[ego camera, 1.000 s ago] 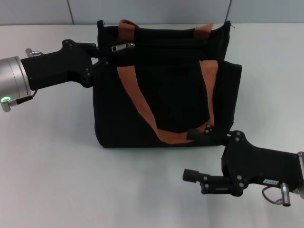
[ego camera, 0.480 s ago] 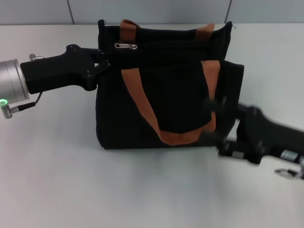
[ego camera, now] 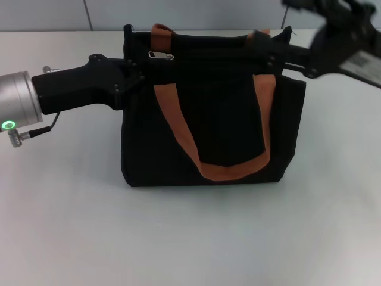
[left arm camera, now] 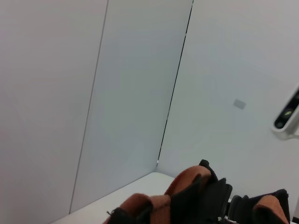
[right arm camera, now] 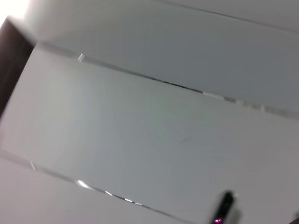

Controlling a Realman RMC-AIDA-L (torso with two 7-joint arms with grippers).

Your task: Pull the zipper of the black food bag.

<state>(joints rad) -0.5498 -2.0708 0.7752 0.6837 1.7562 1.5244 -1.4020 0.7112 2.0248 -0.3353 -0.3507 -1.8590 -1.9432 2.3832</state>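
The black food bag (ego camera: pixel 220 125) stands upright mid-table in the head view, with orange-brown strap handles (ego camera: pixel 178 128). The silver zipper (ego camera: pixel 161 55) lies on the zip track near the bag's top left end, untouched. My left gripper (ego camera: pixel 132 74) grips the bag's upper left edge, just left of and below the zipper. My right gripper (ego camera: pixel 266 47) is motion-blurred at the bag's top right corner, jaws apart and empty. The left wrist view shows only strap tops (left arm camera: pixel 189 179) and black fabric; the right wrist view shows no bag.
The white table (ego camera: pixel 178 238) stretches in front of and to both sides of the bag. A grey panelled wall (ego camera: pixel 190 12) runs along the table's far edge, close behind the bag.
My right arm swung from the table in front of the bag's lower right up to its top right corner. My left gripper moved slightly right and closed on the bag.
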